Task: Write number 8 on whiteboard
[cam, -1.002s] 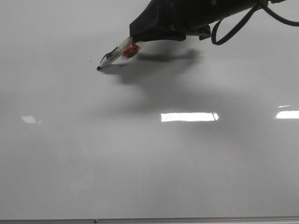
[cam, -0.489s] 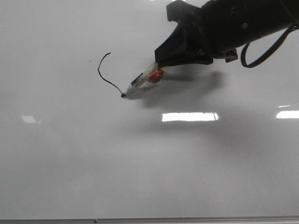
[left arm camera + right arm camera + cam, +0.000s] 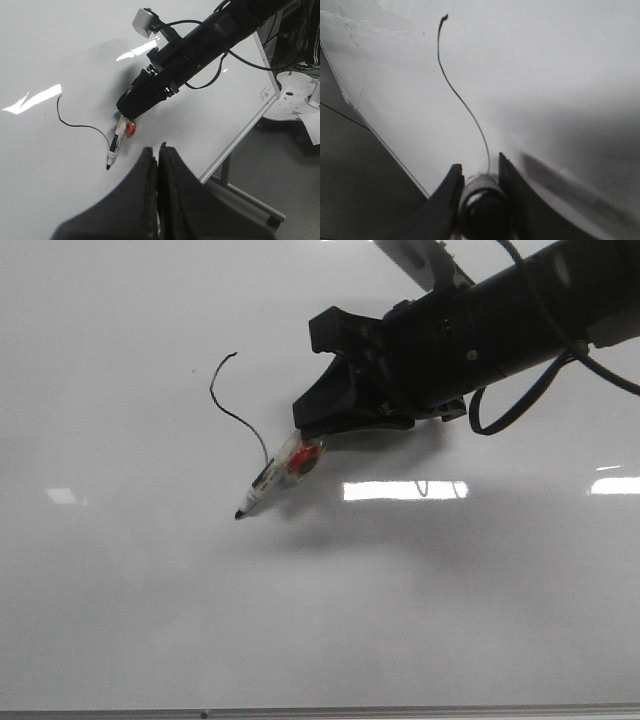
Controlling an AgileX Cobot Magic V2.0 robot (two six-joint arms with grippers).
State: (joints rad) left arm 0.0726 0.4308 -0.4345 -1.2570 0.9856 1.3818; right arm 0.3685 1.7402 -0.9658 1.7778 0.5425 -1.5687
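The right gripper (image 3: 300, 445) clamps a clear-barrelled black-tipped marker (image 3: 268, 480), its tip touching the glossy grey-white whiteboard (image 3: 150, 620) below a thin black curved stroke (image 3: 232, 405). The left gripper (image 3: 158, 155) is closed, empty.

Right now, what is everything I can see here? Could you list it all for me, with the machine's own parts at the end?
Glossy grey-white whiteboard: one, fills the front view, thin metal edge along the bottom.
Thin black hand-drawn line: one, a curved stroke on the board's upper left, not yet a full 8.
Clear-bodied marker with a black tip and a red part: one, tip on the board below the stroke.
Bright rectangular light reflections: several, white, across the board's middle.
Metal board stand: one, grey, under the board's edge in the left wrist view.
Right gripper: one, black, jaws shut on the marker.
Left gripper: one, black, jaws shut, empty, off the board.
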